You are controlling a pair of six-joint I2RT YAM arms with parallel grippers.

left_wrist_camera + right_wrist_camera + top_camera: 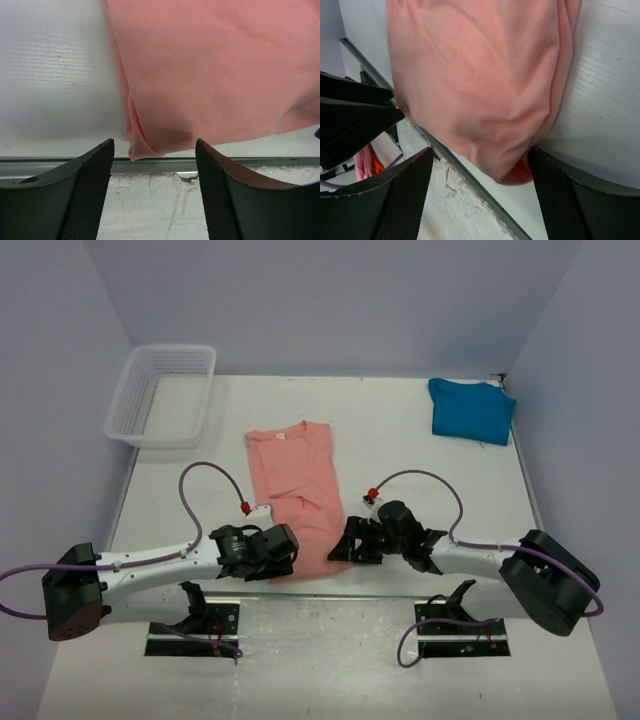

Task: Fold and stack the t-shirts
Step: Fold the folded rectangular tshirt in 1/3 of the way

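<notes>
Pink shirt (295,485) lies mid-table, its hem at the near edge between both grippers. Left gripper (288,546) sits at the hem's left corner and right gripper (345,540) at its right corner, both with jaws apart, clamping nothing. White table (420,480), pale lilac walls (330,300); basket (165,395) far left, teal shirt (470,410) far right. Pink shirt's long axis runs near-to-far, collar at the far end.

- Top view looks down from above and behind the arm bases (192,624), taking in the whole table (420,450)
- Left wrist view sits low and close, facing past its own fingers (75,195) at the salmon-pink shirt (215,65)
- Right wrist view, equally close, shares that shirt's near hem at the table edge
</notes>
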